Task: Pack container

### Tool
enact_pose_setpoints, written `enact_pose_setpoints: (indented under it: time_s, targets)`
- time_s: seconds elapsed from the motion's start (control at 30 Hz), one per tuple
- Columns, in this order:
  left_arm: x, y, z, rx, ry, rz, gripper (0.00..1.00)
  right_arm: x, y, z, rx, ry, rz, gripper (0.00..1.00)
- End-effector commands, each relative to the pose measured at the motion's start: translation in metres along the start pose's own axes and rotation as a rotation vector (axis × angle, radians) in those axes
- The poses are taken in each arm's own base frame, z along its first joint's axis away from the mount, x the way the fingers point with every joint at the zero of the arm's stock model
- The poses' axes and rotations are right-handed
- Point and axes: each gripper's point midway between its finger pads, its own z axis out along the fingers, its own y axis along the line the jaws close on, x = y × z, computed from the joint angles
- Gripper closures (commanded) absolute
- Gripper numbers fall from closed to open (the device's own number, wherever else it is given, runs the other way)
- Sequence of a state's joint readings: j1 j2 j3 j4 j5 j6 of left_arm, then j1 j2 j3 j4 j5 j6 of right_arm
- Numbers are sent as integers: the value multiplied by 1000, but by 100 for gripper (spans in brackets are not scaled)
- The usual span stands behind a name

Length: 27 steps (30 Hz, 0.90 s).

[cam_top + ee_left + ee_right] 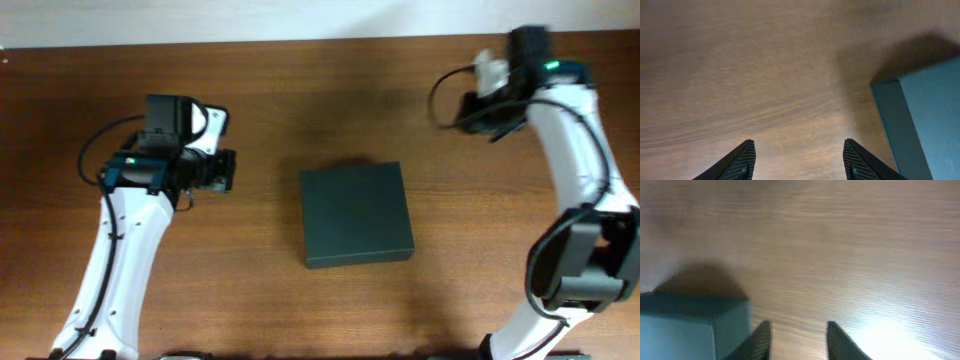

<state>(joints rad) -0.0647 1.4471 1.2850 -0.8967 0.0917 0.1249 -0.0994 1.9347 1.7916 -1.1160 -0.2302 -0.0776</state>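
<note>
The dark green container (pixel 356 214) lies flat at the centre of the table (pixel 300 100), its lid seemingly down. The left gripper (pixel 799 145) hovers at the box's 9 o'clock, jaws parted and empty. The right gripper (pixel 797 327) hangs near its 1 o'clock, jaws narrower apart, also empty. The likely risk is that a finger meant for the flap edge shoves the wall instead, and the unpinned box slides or twists on the smooth wood.
</note>
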Motion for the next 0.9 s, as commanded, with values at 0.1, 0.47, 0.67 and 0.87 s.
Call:
enact_pose_setpoints:
  time_s: [0.1,0.47,0.67,0.87]
  targets:
    - [-15,9,-60,-45,-147,-1,36,2,-41,-72,84,-85,82,68]
    - [35,-10,-134,-59,-344,39,19,65,-6,-190,169,-332,35,67]
    - [75,-18,-118,-42,-382,37,9,136,16,-179,151,-444,13,54]
    - [88,-20,-124,-52,-443,23,1,200,44,-144,45,-472,-8,12]
